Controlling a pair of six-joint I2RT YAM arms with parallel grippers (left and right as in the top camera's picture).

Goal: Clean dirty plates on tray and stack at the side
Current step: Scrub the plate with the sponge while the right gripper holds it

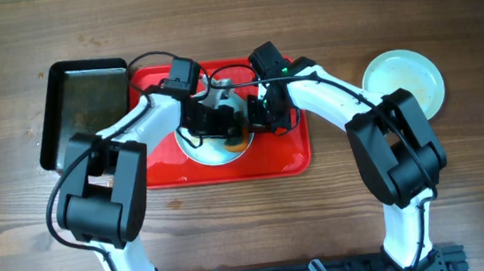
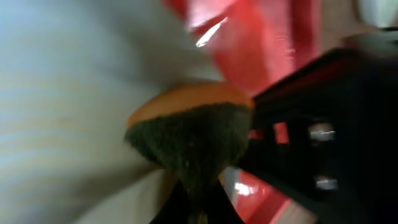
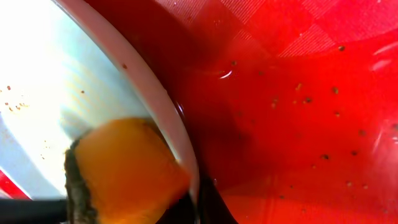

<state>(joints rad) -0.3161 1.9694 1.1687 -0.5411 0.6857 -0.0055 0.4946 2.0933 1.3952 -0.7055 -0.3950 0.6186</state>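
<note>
Left gripper (image 1: pixel 231 135) is shown clamped on a sponge (image 1: pixel 239 139) of orange foam with a dark green scouring face, which is pressed against the plate (image 1: pixel 213 154) lying on the tray (image 1: pixel 288 153). Right gripper (image 1: pixel 254 124) is shown clamped on that plate's rim, just beside the sponge. Most of the plate is hidden from above by both black gripper bodies and their cables; only its near arc and some of its far part are seen. A 2nd plate (image 1: pixel 403 83) lies face up on the table (image 1: pixel 478 184), right of the tray and apart from it. A black pan (image 1: pixel 83 106) lies just beside the tray's left edge. Small dark specks (image 3: pixel 336 90) are scattered over the glossy tray floor. The table is of brown wood grain. The tray's long axis runs left to right; the plates are round, with no long axis
</note>
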